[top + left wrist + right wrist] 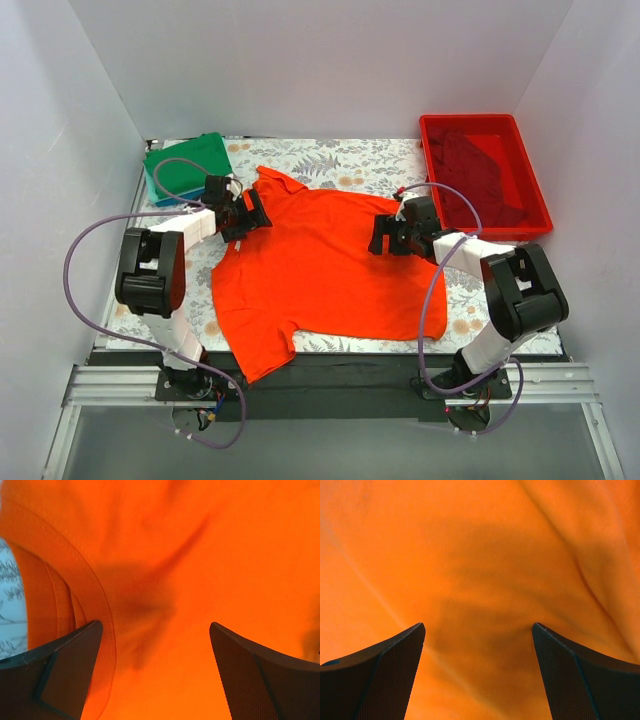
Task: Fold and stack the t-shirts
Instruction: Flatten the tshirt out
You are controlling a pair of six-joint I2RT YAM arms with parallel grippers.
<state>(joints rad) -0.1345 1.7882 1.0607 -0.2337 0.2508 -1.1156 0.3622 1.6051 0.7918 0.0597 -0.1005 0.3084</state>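
The bright orange-red t-shirt (320, 270) lies spread flat across the middle of the table. My left gripper (256, 214) is open and sits low over the shirt's left edge by the collar; the left wrist view shows orange cloth and the collar band (90, 590) between its fingers. My right gripper (380, 236) is open over the shirt's right edge, with wrinkled orange cloth (480, 580) between its fingers. Folded green and blue shirts (185, 166) are stacked at the back left. The dark red shirt (482, 170) lies in the bin.
A red plastic bin (533, 195) stands at the back right. White walls close the table on three sides. The floral tablecloth (340, 155) shows around the shirt. A metal rail runs along the near edge under the arm bases.
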